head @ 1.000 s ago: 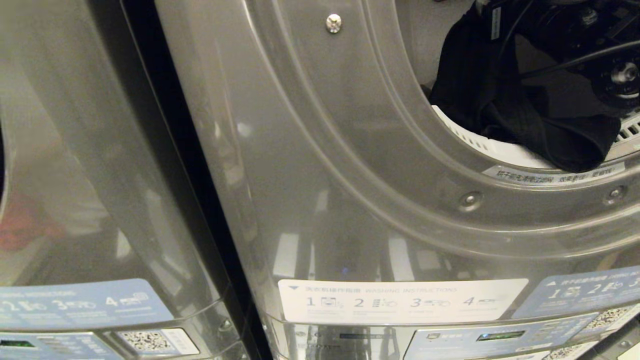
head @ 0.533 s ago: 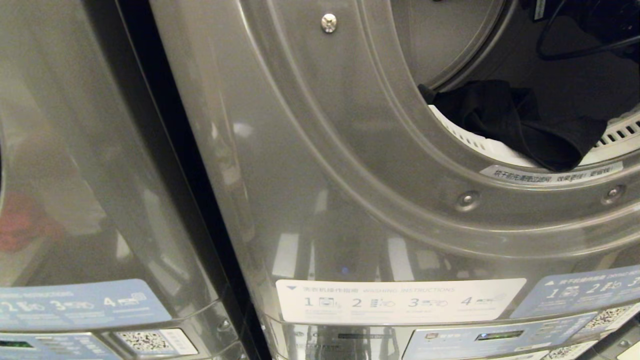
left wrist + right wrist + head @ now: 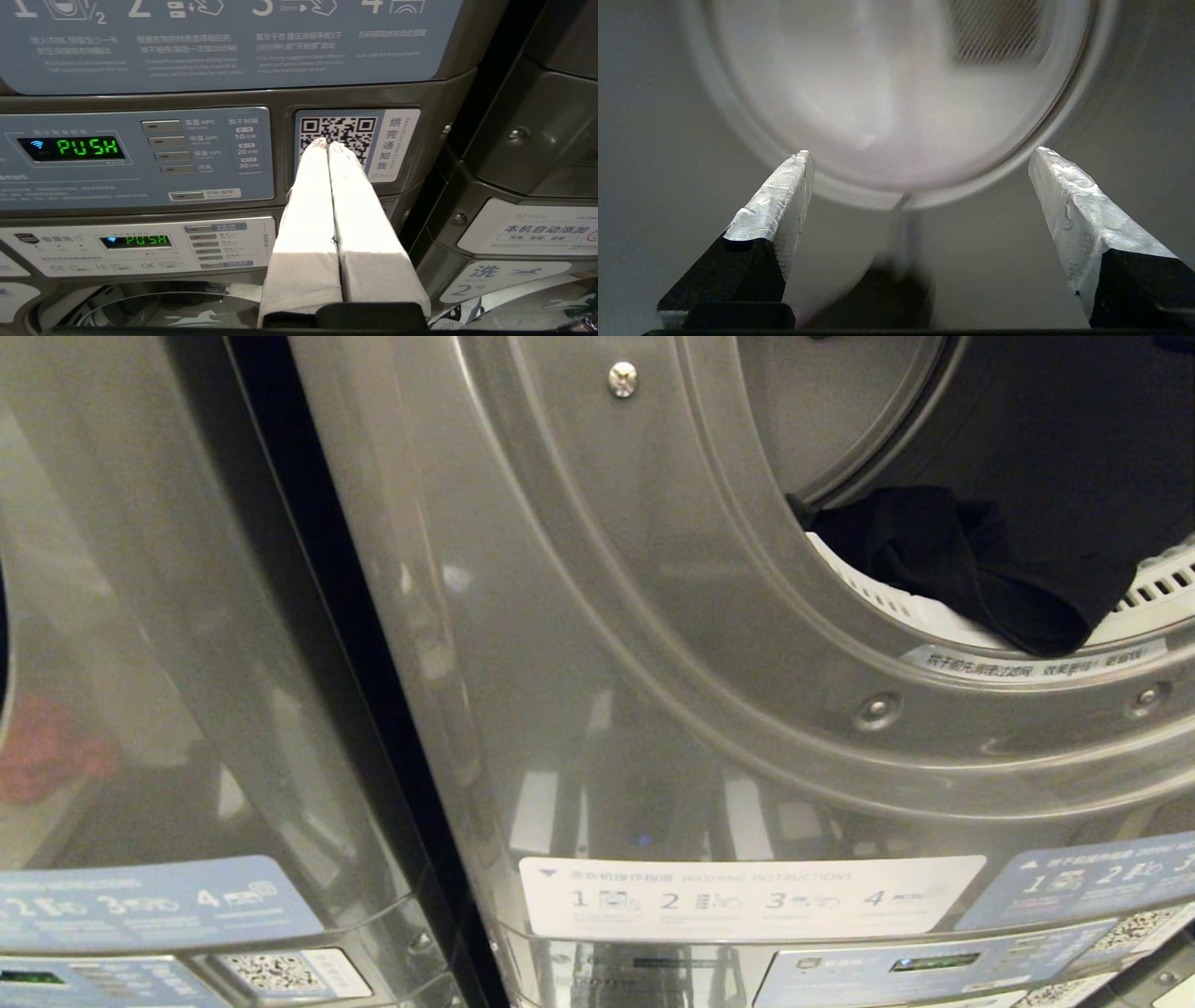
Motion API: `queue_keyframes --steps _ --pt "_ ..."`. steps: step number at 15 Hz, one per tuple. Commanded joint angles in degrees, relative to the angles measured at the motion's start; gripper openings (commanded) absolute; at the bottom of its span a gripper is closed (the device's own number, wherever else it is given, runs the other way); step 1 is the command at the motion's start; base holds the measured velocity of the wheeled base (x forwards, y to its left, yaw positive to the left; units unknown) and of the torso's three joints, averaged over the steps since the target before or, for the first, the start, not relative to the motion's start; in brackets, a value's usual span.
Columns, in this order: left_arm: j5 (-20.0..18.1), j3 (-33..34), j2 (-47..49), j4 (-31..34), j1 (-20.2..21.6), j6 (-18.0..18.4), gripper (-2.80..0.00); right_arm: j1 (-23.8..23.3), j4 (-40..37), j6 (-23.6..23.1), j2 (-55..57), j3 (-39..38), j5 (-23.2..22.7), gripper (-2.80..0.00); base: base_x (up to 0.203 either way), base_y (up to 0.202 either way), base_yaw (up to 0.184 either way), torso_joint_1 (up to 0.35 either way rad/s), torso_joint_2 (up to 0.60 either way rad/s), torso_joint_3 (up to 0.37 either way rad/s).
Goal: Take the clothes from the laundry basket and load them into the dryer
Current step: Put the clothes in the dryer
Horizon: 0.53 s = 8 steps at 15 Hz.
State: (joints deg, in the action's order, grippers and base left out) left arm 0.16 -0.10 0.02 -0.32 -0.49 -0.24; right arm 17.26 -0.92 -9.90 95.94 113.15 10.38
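The round mouth of the grey metal dryer stands open ahead of me, its dark upper part unblocked. A crumpled black garment lies across the lower lip, over the white slotted lint filter, narrowing the way in low down. My right gripper has its fingers spread wide with nothing between them, facing the pale drum back wall.

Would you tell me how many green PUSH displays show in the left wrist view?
2: the upper PUSH display on the blue control panel, and the lower PUSH display on the white panel beneath it.
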Motion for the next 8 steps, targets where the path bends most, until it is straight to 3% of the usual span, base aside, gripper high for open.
queue_keyframes --steps 1,3,8 --pt "0.02 0.01 -0.02 -0.04 0.05 -0.02 -2.80 2.22 -13.19 4.16 -8.82 -0.82 -1.68 0.00 0.000 0.000 0.000 0.000 0.00 0.000" --pt "0.02 0.01 -0.02 -0.04 0.01 -0.02 -2.80 4.54 -17.98 7.48 -13.19 -4.59 -2.82 0.00 0.000 0.000 0.000 0.000 0.00 0.000" --pt "0.02 0.01 -0.02 -0.04 0.04 -0.02 -2.80 5.77 -19.15 8.34 -22.08 -16.67 -5.94 0.00 0.000 0.000 0.000 0.000 0.00 0.000"
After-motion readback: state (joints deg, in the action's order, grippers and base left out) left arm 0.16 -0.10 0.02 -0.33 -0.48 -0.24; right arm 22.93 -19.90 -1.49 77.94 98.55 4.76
